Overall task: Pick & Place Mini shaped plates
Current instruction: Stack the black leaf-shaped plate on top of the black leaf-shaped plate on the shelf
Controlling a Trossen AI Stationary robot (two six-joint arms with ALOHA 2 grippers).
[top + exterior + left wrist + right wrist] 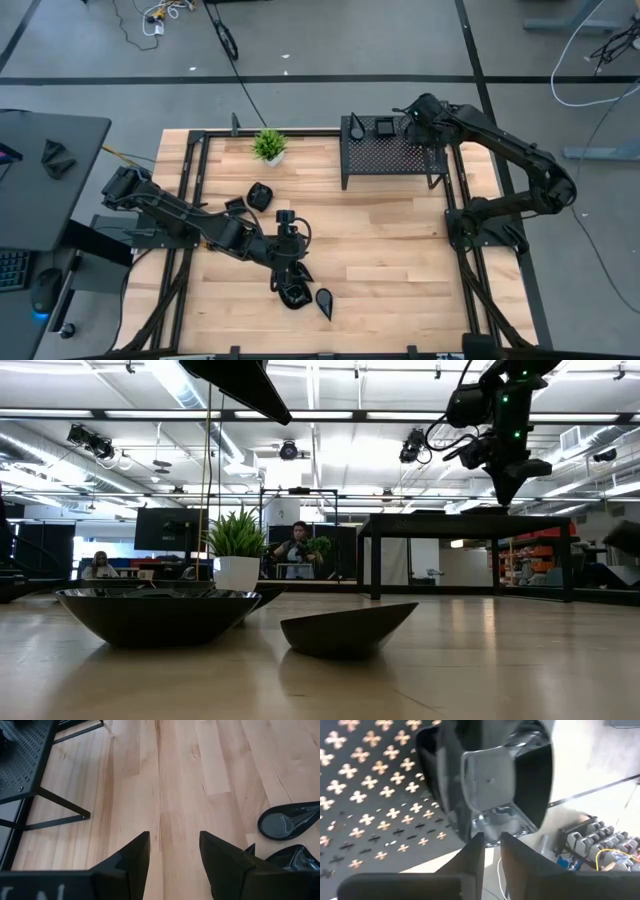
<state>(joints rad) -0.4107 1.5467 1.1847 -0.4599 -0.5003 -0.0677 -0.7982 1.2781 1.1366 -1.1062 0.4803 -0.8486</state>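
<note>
Two dark jointed arms carry black cables and flat, angular black fingers.

rack at table back-right — plant left of it — teardrop plate near front edge.

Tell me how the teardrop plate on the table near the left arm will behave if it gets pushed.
The teardrop plate looks glossy and rigid, so it would probably slide on the smooth wooden table rather than bend. In the low view it rests on a narrow curved underside, so a push at the rim may rock or spin it. Its pointed end could swing round.
</note>
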